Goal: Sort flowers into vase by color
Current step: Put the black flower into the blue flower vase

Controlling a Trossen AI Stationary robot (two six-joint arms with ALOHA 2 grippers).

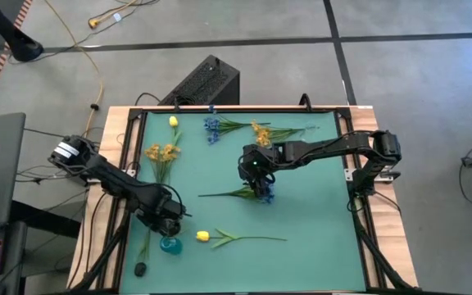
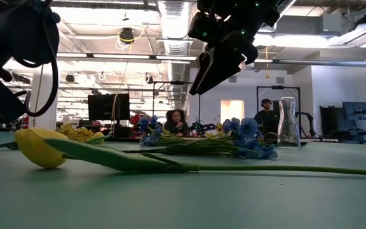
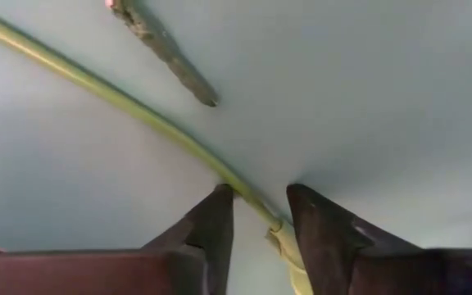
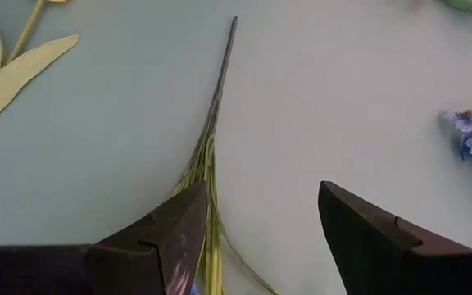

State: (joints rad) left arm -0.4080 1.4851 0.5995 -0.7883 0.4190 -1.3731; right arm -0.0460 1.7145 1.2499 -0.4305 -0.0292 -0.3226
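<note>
Green matting covers the tabletop [image 1: 318,229], and the flowers lie scattered across it. At the far edge lie a yellow bud [image 1: 173,121], a yellow-orange cluster [image 1: 161,152], a blue spray [image 1: 212,129] and an orange-and-green spray [image 1: 262,131]. Near the middle lies a blue-headed flower [image 1: 262,193] with its stem pointing toward the left arm's side. Toward the near edge rests a yellow tulip [image 1: 203,236] with a long stem, and a dark-headed flower [image 1: 141,267] sits near the front left corner. A small teal object [image 1: 170,244] lies just beside the left arm; it is too small to identify.

The left claw [image 3: 256,205] is down at the mat near the front left, its two fingers [image 3: 211,221] partly apart and straddling a thin green stem [image 3: 121,97]; whether they actually pinch it cannot be told for sure. A dark sliver [image 3: 166,53] lies on the mat close by.

The right claw [image 4: 256,217] hangs above the blue-headed flower in the middle of the tabletop, its fingers spread wide and holding nothing, with the flower's grassy stem [image 4: 215,106] running out past one finger.

In the low view a clear glass vase [image 2: 288,124] stands beyond the flowers, and people sit in the room behind.
</note>
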